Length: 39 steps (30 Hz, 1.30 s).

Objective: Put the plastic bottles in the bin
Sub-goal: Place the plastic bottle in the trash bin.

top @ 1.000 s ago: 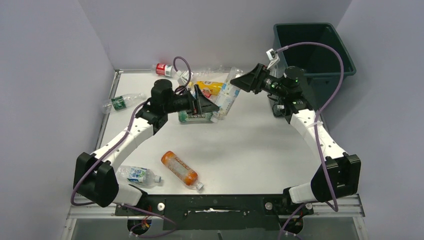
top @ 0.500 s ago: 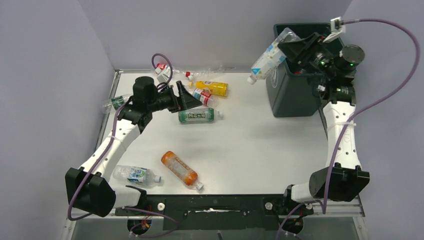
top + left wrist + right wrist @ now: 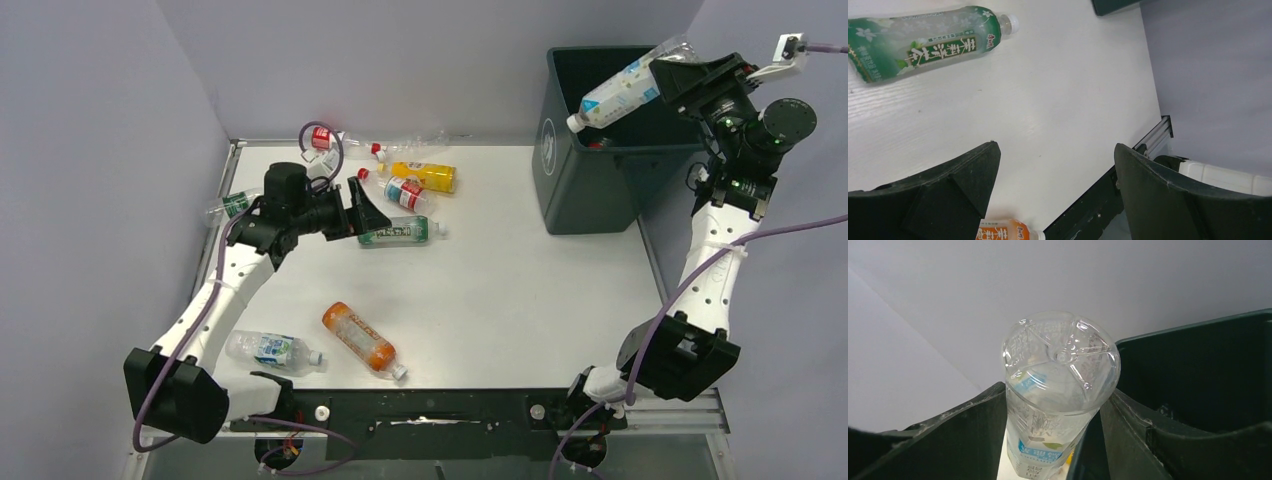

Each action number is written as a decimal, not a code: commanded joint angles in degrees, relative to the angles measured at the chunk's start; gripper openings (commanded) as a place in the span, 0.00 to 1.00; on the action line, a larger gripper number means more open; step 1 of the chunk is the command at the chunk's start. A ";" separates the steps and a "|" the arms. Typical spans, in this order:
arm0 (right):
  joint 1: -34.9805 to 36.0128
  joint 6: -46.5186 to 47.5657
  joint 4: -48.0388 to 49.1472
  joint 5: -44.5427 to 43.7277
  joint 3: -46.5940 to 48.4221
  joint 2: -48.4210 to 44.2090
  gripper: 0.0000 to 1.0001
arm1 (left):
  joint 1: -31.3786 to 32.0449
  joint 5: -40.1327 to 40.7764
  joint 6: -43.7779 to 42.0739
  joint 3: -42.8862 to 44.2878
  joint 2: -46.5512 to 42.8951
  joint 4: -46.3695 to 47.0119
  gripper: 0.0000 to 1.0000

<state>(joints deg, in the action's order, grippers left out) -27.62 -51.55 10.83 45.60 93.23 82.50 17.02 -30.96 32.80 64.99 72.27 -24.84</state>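
Note:
A clear bottle with a blue label (image 3: 622, 88) hangs tilted, cap down, over the open top of the dark green bin (image 3: 585, 195). My right gripper (image 3: 690, 72) is shut on its base end; in the right wrist view both fingers press the bottle (image 3: 1060, 390), with the bin's inside (image 3: 1208, 370) to the right. My left gripper (image 3: 366, 213) stands open and empty just left of a green-labelled bottle (image 3: 400, 232) lying on the table. In the left wrist view that bottle (image 3: 923, 45) lies beyond the open gripper (image 3: 1055, 150).
Loose bottles lie around: red-labelled (image 3: 404, 190), yellow (image 3: 427, 176), a red-labelled one at the back (image 3: 322, 138), green-labelled at the left edge (image 3: 236, 205), orange (image 3: 360, 338) and blue-labelled (image 3: 270, 350) near the front. Grey walls close in on three sides.
My right arm carried the blue-labelled bottle from the table's middle up and right to above the bin. My left arm drew back to the left, gripper still open.

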 commanded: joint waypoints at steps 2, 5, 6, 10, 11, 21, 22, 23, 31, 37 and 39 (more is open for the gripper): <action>-1.93 -0.07 6.02 -5.92 2.46 1.86 0.61 | -0.64 3.12 -2.91 1.22 -3.42 -3.78 0.85; -2.03 1.46 5.63 -8.93 2.74 3.13 0.61 | -0.68 3.78 -3.00 1.02 -3.92 -4.60 0.85; -2.02 2.11 5.41 -9.72 2.82 3.53 0.61 | -0.71 3.88 -3.05 0.94 -4.08 -4.86 0.85; -1.87 3.93 4.02 -11.60 3.23 5.51 0.62 | -0.80 5.80 -3.24 1.01 -4.48 -5.90 0.85; -1.80 4.44 3.56 -11.67 3.39 6.20 0.63 | -0.81 6.19 -3.26 1.00 -4.38 -6.25 0.85; 0.16 9.85 -3.95 -12.68 4.66 7.97 0.87 | -1.63 10.97 -2.99 0.97 -3.74 -8.78 0.85; 0.41 10.41 -4.60 -12.84 4.80 7.75 0.89 | -1.78 11.38 -2.92 1.01 -3.72 -8.99 0.85; 0.77 10.88 -5.26 -13.01 4.96 7.58 0.90 | -1.80 11.80 -2.91 0.95 -3.72 -9.07 0.85; 4.82 15.97 -11.25 -13.58 6.46 3.39 0.93 | -2.16 14.71 -2.33 0.93 -3.67 -10.30 0.85; 13.67 22.61 -18.17 -14.98 3.54 -3.03 0.94 | -2.26 18.52 -1.11 1.46 -2.93 -14.24 0.85; 17.19 24.55 -19.99 -16.61 0.55 -5.64 0.94 | -2.29 21.20 -0.03 1.75 -2.97 -16.83 0.85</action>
<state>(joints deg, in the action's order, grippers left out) -15.94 -33.08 -6.42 31.18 96.07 84.27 15.16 -14.79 31.16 64.99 69.56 -37.58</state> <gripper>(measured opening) 0.939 0.850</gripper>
